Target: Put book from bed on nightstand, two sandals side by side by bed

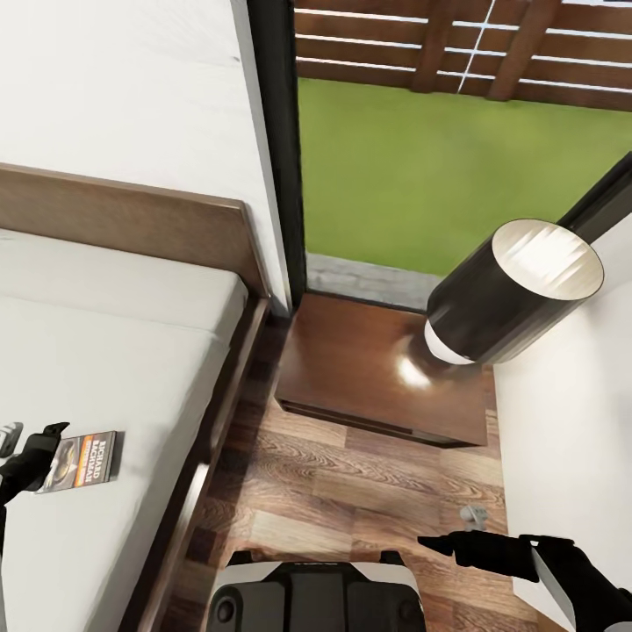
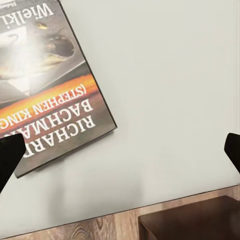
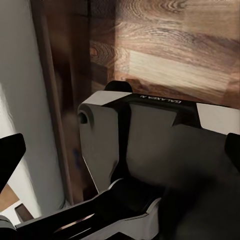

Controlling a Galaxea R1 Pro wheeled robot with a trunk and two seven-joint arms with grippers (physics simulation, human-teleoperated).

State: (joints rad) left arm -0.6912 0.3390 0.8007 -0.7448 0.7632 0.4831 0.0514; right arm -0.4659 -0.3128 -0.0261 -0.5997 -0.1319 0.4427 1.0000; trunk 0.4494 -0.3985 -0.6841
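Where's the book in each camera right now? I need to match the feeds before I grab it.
Head view: the book lies flat on the bed at the picture's left edge, right by the left gripper.
Left wrist view: the book fills the upper-left part, cover up, lettering upside down.
Right wrist view: not in it.
Shared landmark: the off-white mattress under the book, in the head and left wrist views.

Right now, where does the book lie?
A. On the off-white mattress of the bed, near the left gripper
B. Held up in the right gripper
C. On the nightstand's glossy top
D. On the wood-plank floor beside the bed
A. The book lies flat on the bed's mattress, next to the open left gripper; the nightstand top carries no book.
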